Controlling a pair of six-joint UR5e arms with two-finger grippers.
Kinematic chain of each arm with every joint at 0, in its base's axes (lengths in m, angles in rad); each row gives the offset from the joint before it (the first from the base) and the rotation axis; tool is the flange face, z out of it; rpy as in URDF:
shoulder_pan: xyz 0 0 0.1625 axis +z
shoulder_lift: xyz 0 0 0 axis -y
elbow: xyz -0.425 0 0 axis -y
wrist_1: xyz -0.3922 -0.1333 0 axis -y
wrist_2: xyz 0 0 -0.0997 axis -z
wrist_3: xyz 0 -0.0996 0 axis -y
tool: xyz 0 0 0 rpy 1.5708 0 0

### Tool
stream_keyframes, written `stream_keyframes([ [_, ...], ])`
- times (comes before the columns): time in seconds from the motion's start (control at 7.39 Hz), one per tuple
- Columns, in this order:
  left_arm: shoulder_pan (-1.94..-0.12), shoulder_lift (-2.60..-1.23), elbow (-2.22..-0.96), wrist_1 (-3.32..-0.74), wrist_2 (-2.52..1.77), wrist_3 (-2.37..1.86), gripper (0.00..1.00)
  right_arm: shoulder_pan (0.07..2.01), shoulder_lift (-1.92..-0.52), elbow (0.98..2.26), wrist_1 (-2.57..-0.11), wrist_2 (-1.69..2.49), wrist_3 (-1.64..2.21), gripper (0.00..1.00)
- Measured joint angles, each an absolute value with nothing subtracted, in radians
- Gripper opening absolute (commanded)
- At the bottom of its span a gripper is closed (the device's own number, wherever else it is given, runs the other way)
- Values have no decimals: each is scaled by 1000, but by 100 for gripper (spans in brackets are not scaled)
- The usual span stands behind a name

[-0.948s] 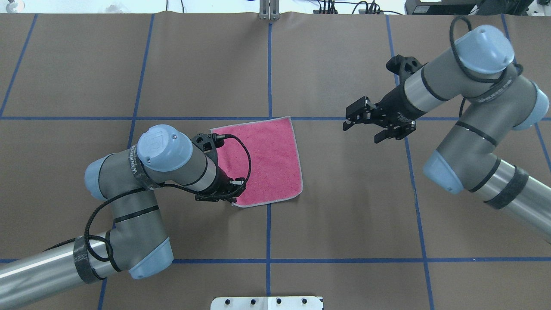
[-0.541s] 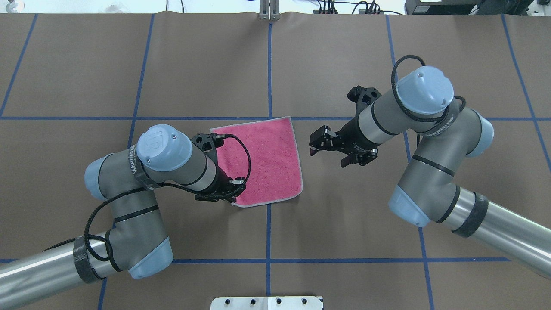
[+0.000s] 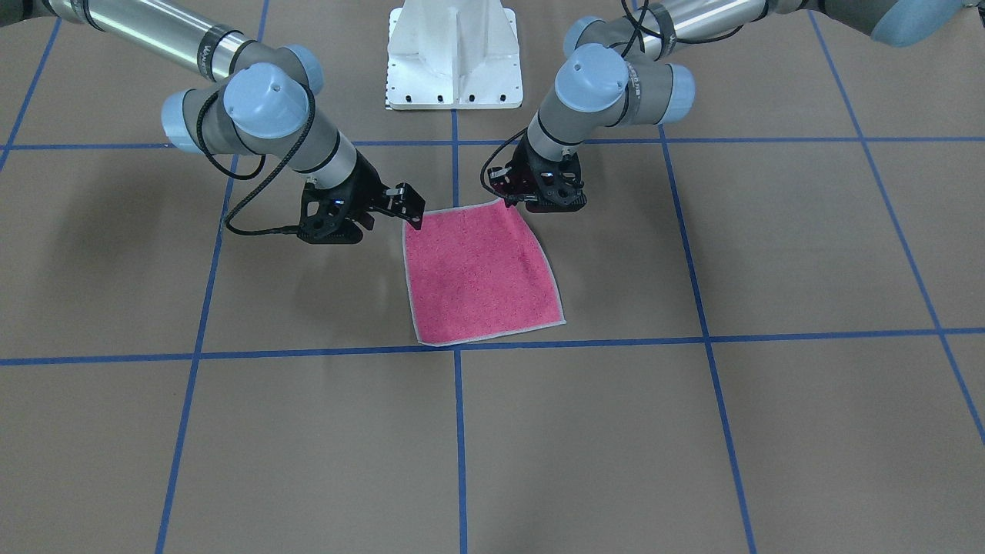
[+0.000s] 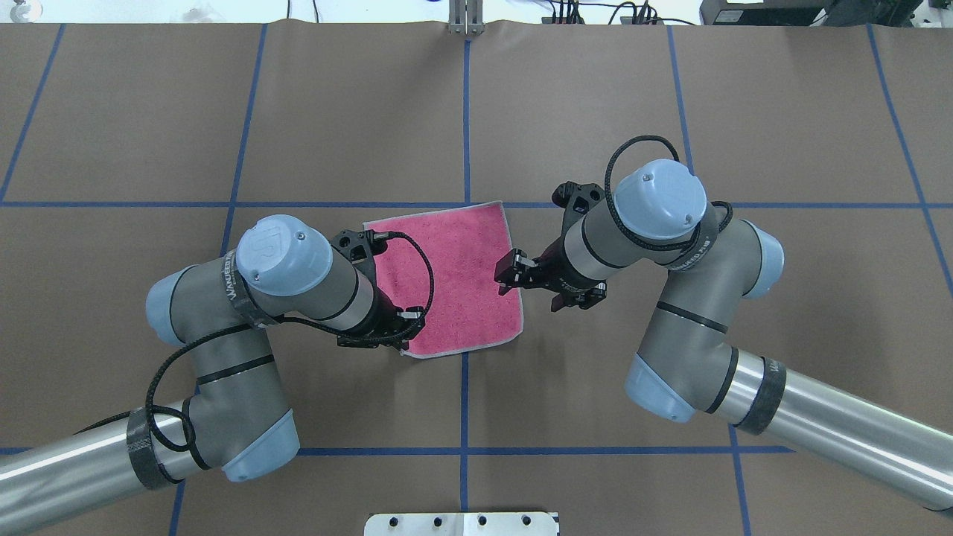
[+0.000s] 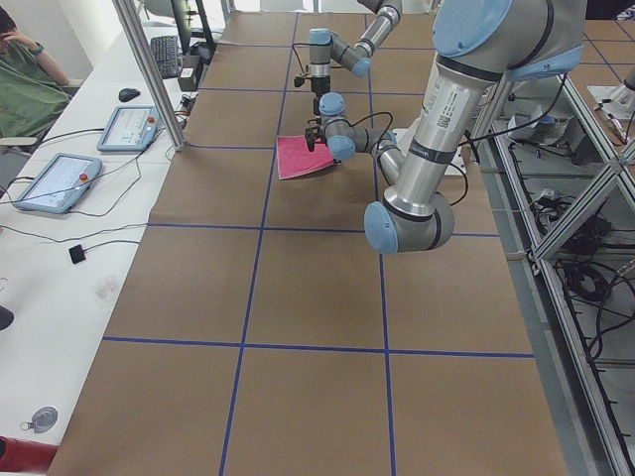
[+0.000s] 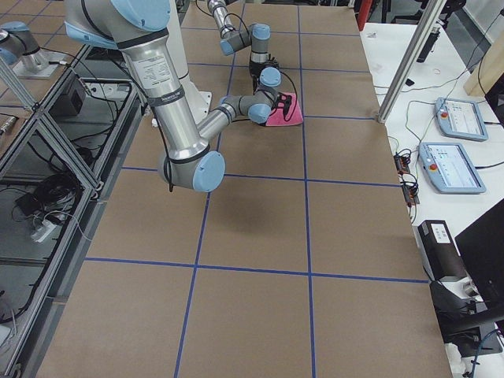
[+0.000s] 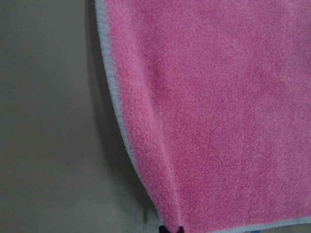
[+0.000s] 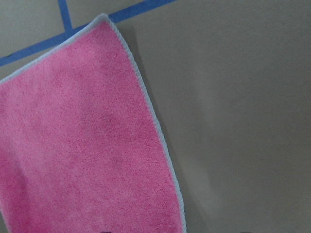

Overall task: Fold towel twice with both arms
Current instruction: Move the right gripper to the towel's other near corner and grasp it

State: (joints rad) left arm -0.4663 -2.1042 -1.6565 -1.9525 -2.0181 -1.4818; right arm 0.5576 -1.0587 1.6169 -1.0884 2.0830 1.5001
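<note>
Near the middle of the worktop [image 4: 595, 387], the pink towel [image 4: 454, 275] lay flat, one robot-side corner apparently pinched in the left pincer [image 4: 406, 339], while the wide-open right pincer [image 4: 537, 289] hung over its right edge, the free corner just robotward.

We see the pink towel [image 5: 298, 159] lying on the brown table [image 5: 317, 297]. The near left arm [image 5: 429, 129] reaches to the towel's robot-side edge. The far right arm [image 5: 342, 52] comes down at the towel's far edge. Well away from the towel, opposite the robot, are a white bench [image 5: 60, 253], a tablet [image 5: 129, 127], a second tablet [image 5: 55, 183] and a seated operator [image 5: 25, 84].
</note>
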Motion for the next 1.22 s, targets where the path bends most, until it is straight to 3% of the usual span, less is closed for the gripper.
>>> stream_keyframes([
  [0.54,-466,-2101,-1657,-1953,-2020,-1482,0,509,-1056,1605,-1083,2039,1498,63],
  [0.68,-466,-2101,-1657,-1954,-2021,-1481,0,500,-1057,1604,-1082,2031,1495,54],
  [0.95,-466,-2103,-1658,-1954,-2022,-1482,0,489,-1061,1603,-1081,2027,1490,7],
  [1.08,-467,-2104,-1661,-1954,-2023,-1482,0,487,-1062,1603,-1080,2026,1489,0],
  [1.22,-467,-2103,-1664,-1953,-2023,-1482,0,487,-1063,1603,-1079,2025,1487,0],
])
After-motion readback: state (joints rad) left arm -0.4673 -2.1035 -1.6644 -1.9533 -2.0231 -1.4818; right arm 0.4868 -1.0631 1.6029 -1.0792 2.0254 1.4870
